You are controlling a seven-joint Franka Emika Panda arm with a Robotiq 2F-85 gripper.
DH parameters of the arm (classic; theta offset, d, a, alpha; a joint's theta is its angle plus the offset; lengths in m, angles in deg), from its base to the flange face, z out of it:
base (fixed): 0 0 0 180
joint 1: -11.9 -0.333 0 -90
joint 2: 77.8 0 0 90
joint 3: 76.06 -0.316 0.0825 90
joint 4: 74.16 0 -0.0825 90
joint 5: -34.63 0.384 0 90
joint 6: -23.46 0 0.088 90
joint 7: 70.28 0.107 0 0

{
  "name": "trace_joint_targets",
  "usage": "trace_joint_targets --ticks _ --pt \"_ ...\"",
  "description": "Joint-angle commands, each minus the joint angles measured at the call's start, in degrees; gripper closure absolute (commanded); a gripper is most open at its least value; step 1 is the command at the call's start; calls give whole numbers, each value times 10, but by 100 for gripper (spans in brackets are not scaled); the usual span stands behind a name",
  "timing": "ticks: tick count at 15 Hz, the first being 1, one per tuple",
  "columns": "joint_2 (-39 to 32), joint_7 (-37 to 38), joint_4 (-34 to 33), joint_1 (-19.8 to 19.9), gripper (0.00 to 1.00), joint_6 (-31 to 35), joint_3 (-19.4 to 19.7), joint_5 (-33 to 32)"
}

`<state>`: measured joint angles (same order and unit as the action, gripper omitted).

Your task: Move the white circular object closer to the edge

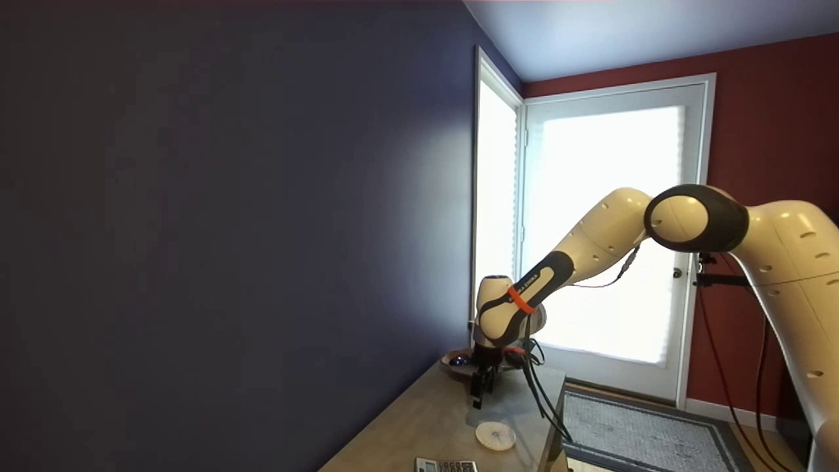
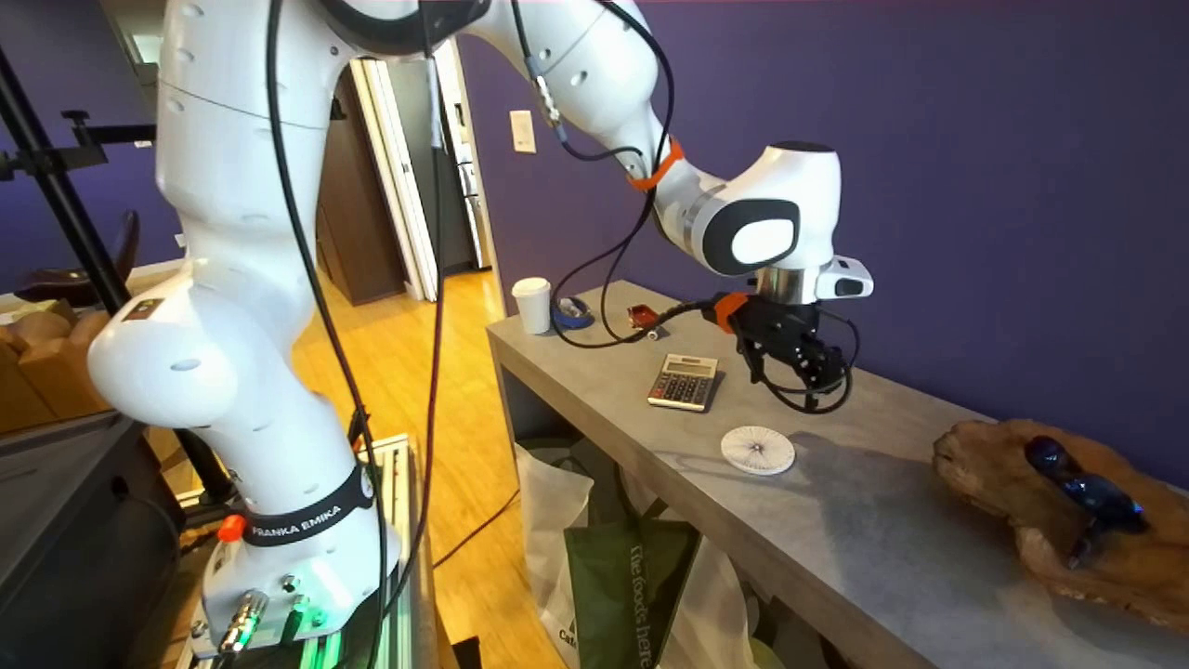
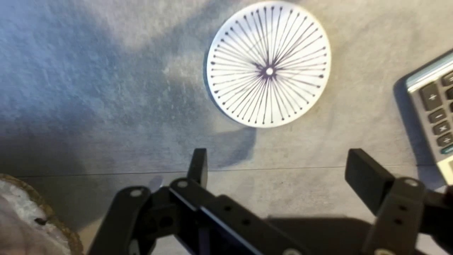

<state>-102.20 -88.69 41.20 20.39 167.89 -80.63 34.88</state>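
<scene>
End effector [image 3: 277, 164], spread wide, empty, hangs near the disc [image 3: 269, 88]: likely light, stiff, best gripped by its rim [image 3: 328, 56].

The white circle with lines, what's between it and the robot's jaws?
Just gray countertop with a shadow; the wrist view shows no object between the white circle and the open jaws.

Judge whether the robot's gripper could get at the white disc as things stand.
Probably yes: the gripper is open and nothing visible blocks its way to the white disc; the calculator sits apart. Whether its fingers could span the disc is unclear.
</scene>
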Motion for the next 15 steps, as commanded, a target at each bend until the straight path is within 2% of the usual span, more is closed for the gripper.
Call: trace_joint_targets --ticks 1,6,10,13,14,15 --pt "127 -35 107 5 0 -30 -4 26" --pt "243 -81 195 -11 0 -22 9 53" --pt "308 -146 235 -31 0 -23 29 93" --pt "340 -213 254 -53 0 -24 53 124" --pt "304 -161 225 -54 0 -25 52 89" --pt "314 -177 231 -59 0 -25 58 96"
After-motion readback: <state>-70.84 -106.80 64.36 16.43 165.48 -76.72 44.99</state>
